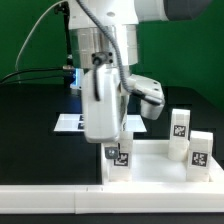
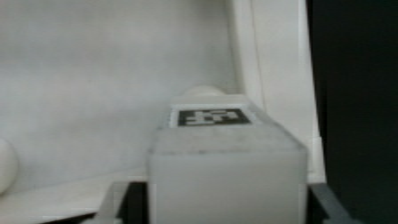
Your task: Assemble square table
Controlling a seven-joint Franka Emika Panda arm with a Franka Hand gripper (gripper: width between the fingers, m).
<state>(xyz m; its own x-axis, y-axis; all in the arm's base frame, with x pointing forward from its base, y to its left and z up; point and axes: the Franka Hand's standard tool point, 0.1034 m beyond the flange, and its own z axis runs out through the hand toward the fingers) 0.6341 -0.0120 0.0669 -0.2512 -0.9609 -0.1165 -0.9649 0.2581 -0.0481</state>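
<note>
Standing here watching, the biggest thing in play is the square tabletop, a white slab with a raised rim lying flat on the black table, toward the exterior view's right and right at the front edge. The arm comes straight down over the slab's near corner on the exterior view's left, and the gripper sits low over that corner with a short white leg between its fingers, so I'd say it's clamped on that leg, though the fingertips themselves are hard to make out. The wrist view backs this up: the leg fills the middle of the shot, tag facing the camera, with dark finger shapes on either side of its upper end and the pale slab surface behind it. The bit that matters for the next move, as I read it: the leg's long axis stands upright, pretty much vertical, and the slab's corner lies directly underneath it, with the leg's base already resting there, so the next move looks like opening the fingers to let go of the leg. I can't see the hole itself, the leg hides it. Two more legs stand on the far side of the slab toward the exterior view's right, well apart from the gripper.
</note>
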